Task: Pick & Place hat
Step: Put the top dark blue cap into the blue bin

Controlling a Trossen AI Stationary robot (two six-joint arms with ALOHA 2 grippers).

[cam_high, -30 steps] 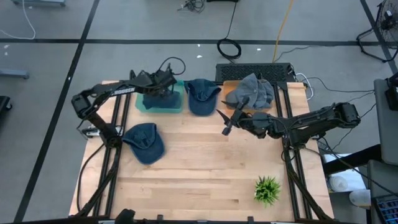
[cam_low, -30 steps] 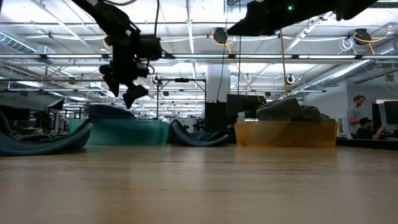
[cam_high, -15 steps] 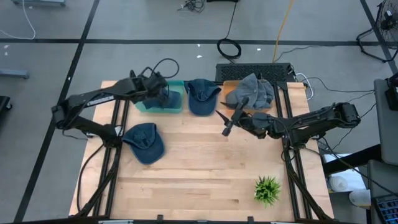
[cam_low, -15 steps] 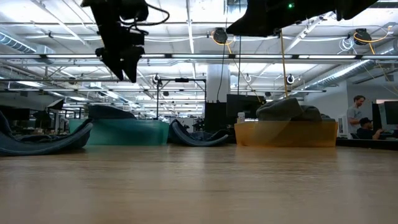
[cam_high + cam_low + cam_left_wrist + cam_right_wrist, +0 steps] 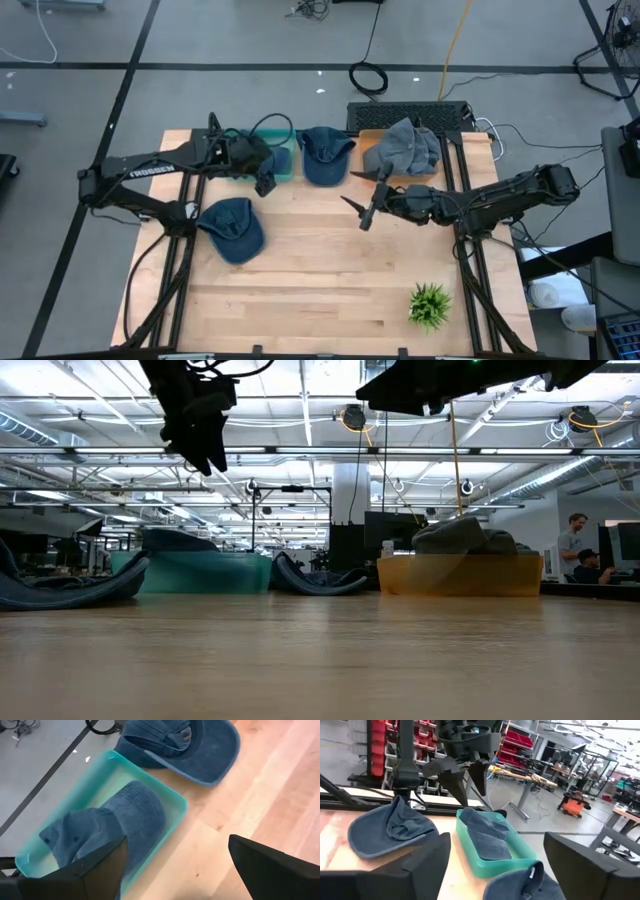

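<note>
Nearest the front edge stands a small green plant (image 5: 430,305), well clear of the work. Further in, one blue hat (image 5: 232,228) lies loose on the wooden table (image 5: 320,270), on the left arm's side. Mid-table, the right gripper (image 5: 362,207) hovers above bare wood with its jaws spread and nothing between them. The left gripper (image 5: 262,172) hangs over the near edge of the teal tray (image 5: 172,800), jaws wide and empty. A blue hat in the tray (image 5: 117,822) sits inside it, crown up. Just beside the tray lies a second loose blue hat (image 5: 325,153), and past it a grey hat (image 5: 402,147) fills what looks like an orange bin (image 5: 460,575), though from above the hat hides most of it.

The risk ahead: both grippers are near the middle hat, so reaching for it together could make the arms collide. A shallow pinch on soft denim may also slip, or drag the hat against the tray's wall.
</note>
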